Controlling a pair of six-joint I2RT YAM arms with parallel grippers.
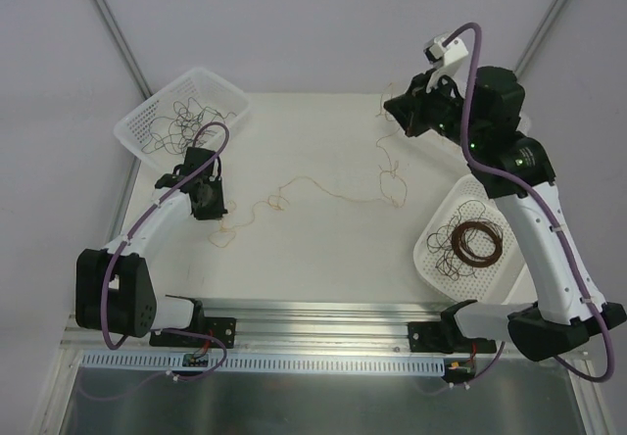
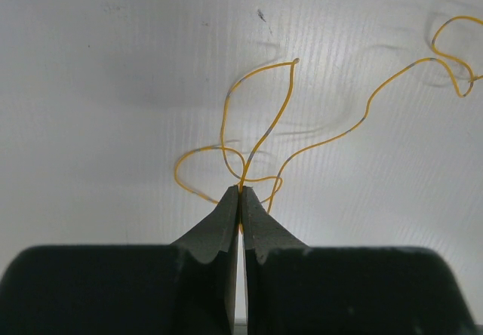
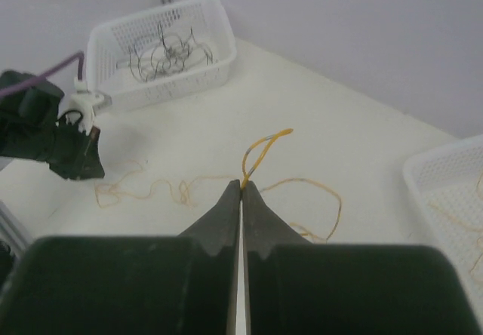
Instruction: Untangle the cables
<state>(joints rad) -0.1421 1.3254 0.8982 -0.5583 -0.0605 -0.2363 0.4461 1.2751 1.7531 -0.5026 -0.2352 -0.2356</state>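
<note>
Cables [image 1: 277,201] pinched at both ends

Top view: a yellow-tan strand [image 1: 343,196] runs across the white table [image 1: 313,259] from the left gripper [image 1: 212,212], low over the table, to the raised right gripper [image 1: 394,112]. Dark strands lie in the far-left basket [image 1: 132,126]. More sit beside a brown ring coil [image 1: 480,244] in the right basket [image 1: 427,251].
Left wrist: the jaws are pressed together on the yellow-tan strand, its loops spread on the table beyond.
Right wrist: the jaws are closed, pinching the strand near its end; the rest trails down to the table
</note>
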